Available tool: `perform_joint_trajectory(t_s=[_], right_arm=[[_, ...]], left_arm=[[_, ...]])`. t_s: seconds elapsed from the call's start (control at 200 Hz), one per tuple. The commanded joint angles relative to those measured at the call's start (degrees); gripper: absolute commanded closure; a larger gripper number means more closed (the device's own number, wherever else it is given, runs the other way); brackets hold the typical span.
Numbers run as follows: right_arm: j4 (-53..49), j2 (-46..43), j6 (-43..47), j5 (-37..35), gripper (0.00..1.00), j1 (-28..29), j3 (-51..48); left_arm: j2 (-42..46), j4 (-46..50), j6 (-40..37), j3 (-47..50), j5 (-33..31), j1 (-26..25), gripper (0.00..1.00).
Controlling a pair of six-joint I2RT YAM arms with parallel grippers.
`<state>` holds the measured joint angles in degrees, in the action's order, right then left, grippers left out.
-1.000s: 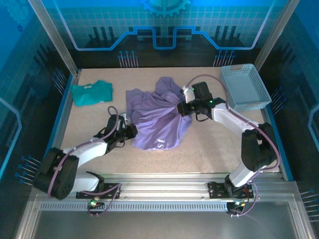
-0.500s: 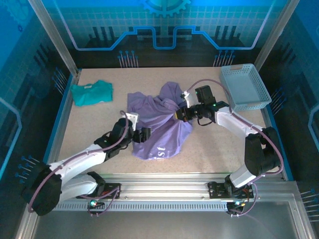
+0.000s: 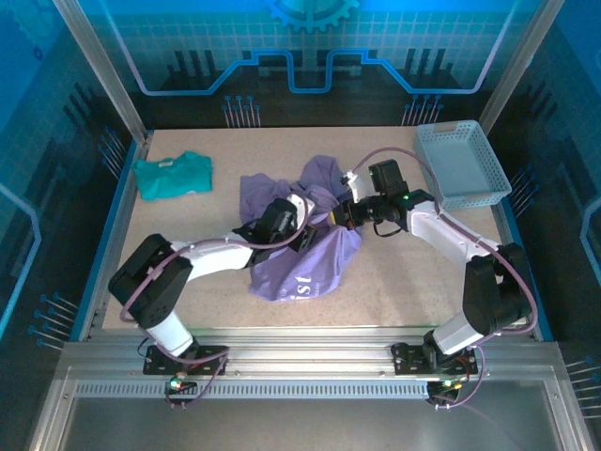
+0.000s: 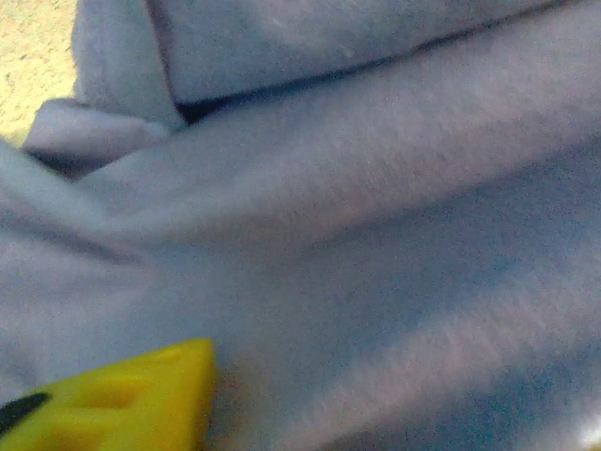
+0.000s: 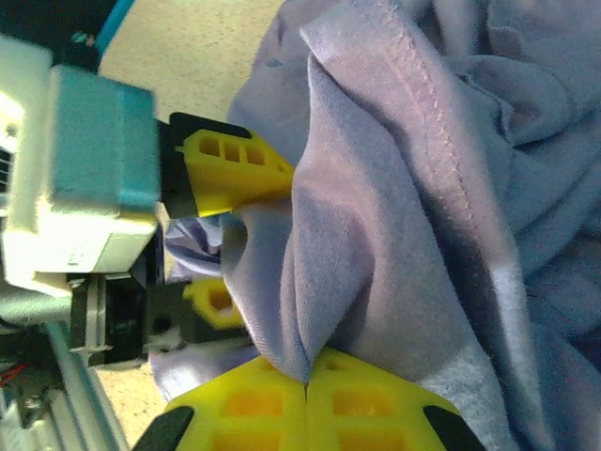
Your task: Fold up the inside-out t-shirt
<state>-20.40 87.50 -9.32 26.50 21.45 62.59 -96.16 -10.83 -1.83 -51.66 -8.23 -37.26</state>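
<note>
A beige speckled table (image 3: 188, 291) is enclosed by translucent walls (image 3: 310, 56), lit blue and printed with circuit lines. Aluminium posts (image 3: 101, 66) are set at its far corners. Blue strips (image 3: 108, 230) are fitted along the side edges, and a grooved aluminium rail (image 3: 310, 352) along the near edge.

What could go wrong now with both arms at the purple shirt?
1. The open left jaws sit right beside the shut right jaws; closing or pulling could knock them together.
2. The t-shirt lies bunched, so the left jaws may catch several layers.
3. The right jaws pinch only a thin fold; it might slip out.
</note>
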Motion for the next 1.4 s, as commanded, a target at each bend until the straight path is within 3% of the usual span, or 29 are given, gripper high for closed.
perform_joint_trajectory(t_s=[0.0, 0.14, 0.21, 0.255, 0.46, 0.725, 0.915, 1.005, 1.22, 1.396], right_arm=[[-4.7, -3.4, 2.0, -12.9, 1.00, 1.1, 1.1], [-5.1, -4.4, 4.9, -35.2, 0.97, 7.0, 2.4], [-3.3, -3.9, 5.7, -39.7, 0.96, 8.5, 3.2], [-2.4, -3.3, 5.7, -40.7, 0.96, 8.9, 4.1], [-3.5, -3.1, 7.5, -42.7, 0.84, 11.2, 6.5], [-3.5, -14.1, 10.6, -39.7, 0.60, 16.7, -1.6], [1.5, -16.9, 7.8, -36.8, 0.59, 23.4, -6.6], [4.8, -14.8, 5.7, -37.0, 0.66, 25.1, -7.9], [11.7, -8.6, -0.1, -41.0, 0.70, 24.5, -9.3], [19.2, -4.4, -3.1, -35.2, 0.62, 22.1, -10.5]], left_arm=[[0.9, 6.8, 3.1, -5.3, 6.8, 2.0, 0.68], [9.0, 10.6, 13.9, -4.3, 27.4, 5.4, 0.86], [13.1, 8.5, 19.8, -2.0, 32.8, 6.8, 1.00], [15.1, 7.6, 22.3, -0.7, 34.2, 7.3, 1.00], [19.4, 8.4, 26.7, 0.7, 34.4, 8.8, 1.00], [20.0, 13.1, 30.9, -1.8, 33.7, 9.3, 1.00], [20.7, 13.2, 32.3, -1.9, 33.8, 9.3, 1.00], [20.9, 13.5, 32.5, -2.1, 33.9, 9.3, 1.00], [22.0, 14.8, 32.4, -2.7, 33.8, 9.3, 1.00], [22.9, 14.9, 32.4, -2.4, 33.7, 9.3, 1.00]])
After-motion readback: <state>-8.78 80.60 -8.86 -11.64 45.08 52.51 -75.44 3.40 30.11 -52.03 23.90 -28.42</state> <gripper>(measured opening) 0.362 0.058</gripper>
